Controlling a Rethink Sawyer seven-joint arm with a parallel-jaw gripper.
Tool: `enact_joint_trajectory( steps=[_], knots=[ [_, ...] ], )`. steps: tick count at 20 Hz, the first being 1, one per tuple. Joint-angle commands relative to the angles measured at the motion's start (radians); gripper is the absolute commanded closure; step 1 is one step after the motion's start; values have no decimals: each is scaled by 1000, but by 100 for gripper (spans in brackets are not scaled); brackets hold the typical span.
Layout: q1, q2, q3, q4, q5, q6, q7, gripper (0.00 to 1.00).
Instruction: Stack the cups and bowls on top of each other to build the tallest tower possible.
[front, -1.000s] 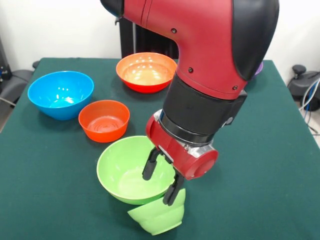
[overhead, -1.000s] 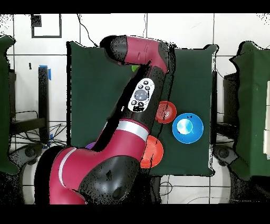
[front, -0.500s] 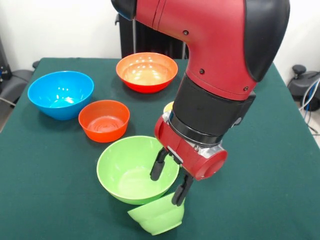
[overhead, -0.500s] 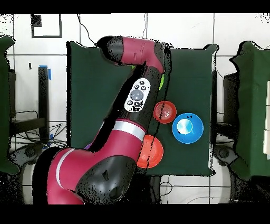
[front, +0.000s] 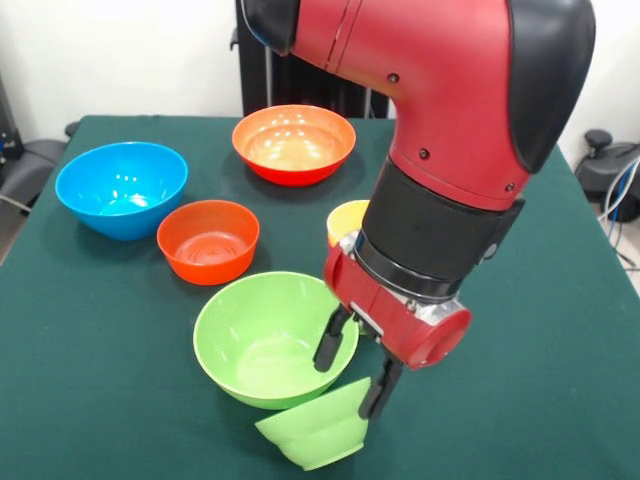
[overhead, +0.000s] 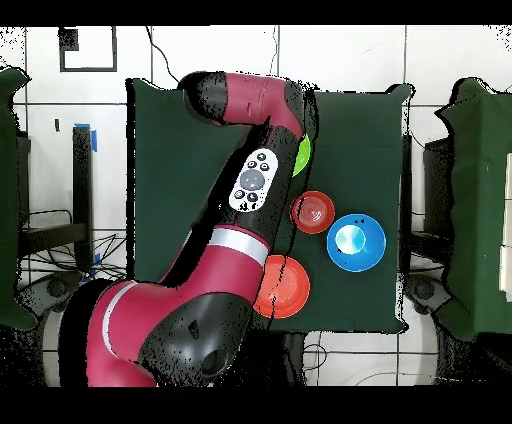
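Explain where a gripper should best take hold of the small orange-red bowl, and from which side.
Probably the rim, from straight above. The small orange-red bowl stands upright and open, clear on the side away from the blue bowl, so one finger can go inside its thin wall and one outside; its body looks too wide to span.

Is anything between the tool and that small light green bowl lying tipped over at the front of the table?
Nothing visible. The open tool hangs right over the small light green bowl; the large green bowl sits just beside it, touching, not between them.
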Motion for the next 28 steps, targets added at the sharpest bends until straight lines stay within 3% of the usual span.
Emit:
enact_joint_trajectory(
  steps=[1, 19, 28],
  knots=[
    [10, 73, 80, 77, -52, -68, 87, 0],
    [14, 4, 124, 212, -72, -150, -3, 0],
    [20, 44, 105, 183, -55, -173, 46, 0]
  ],
)
